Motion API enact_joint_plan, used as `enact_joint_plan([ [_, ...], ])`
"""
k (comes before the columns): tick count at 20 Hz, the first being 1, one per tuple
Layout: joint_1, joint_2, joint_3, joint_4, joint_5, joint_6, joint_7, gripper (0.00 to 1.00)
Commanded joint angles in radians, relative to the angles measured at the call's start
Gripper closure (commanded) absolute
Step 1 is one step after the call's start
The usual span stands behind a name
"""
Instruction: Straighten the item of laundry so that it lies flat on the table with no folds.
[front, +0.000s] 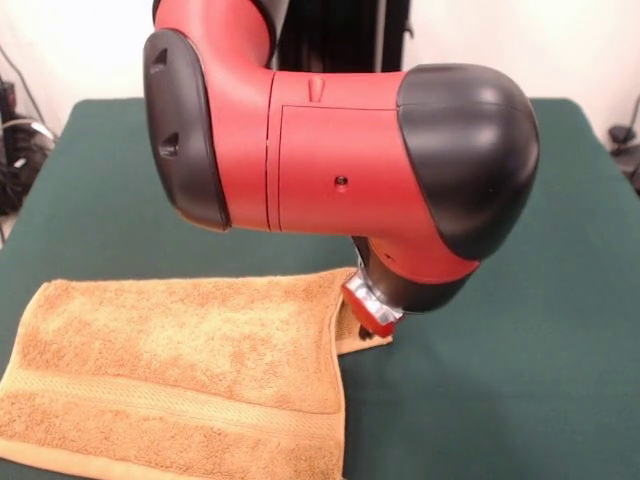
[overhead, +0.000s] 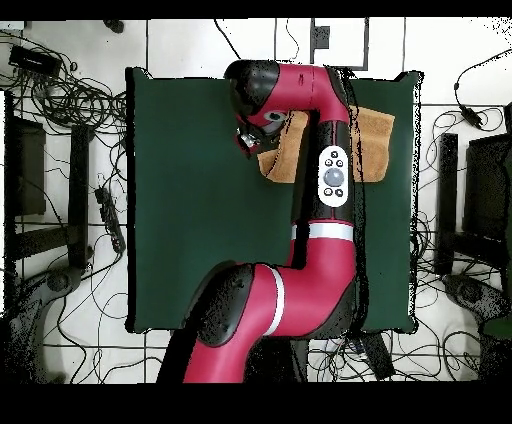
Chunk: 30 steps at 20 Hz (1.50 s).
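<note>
Towel (front: 180, 375) lies nearest, at the near-left of the table (front: 520, 380) in the front view, long axis running left-right, still doubled over, with a lower layer's corner poking out at the right by the fold. Gripper (front: 372, 318) sits down at that right edge, right on the poking corner, so the towel lies to its left. Fingers are hidden under the wrist; can't tell if they're parted or pinching cloth.

glossy red arm (front: 330, 160), black joint caps
</note>
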Motion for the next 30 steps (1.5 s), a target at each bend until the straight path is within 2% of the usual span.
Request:
enact_joint_plan([
  [1, 0.022, 0.066, 0.005, 0.062, -0.049, -0.096, 0.024, 0.00],
  [7, 0.019, 0.096, 0.001, 0.041, -0.055, 0.005, 0.043, 0.00],
  [11, 0.042, 0.139, -0.020, -0.032, -0.128, 0.182, 0.021, 0.00],
  [17, 0.046, 0.159, -0.004, -0.062, -0.170, 0.201, 0.032, 0.00],
  [21, 0.044, 0.170, 0.005, -0.074, -0.178, 0.200, 0.038, 0.00],
  [25, 0.010, 0.194, 0.063, -0.053, -0.106, 0.074, 0.086, 0.00],
  [30, -0.013, 0.221, 0.107, -0.044, -0.038, -0.093, 0.088, 0.00],
])
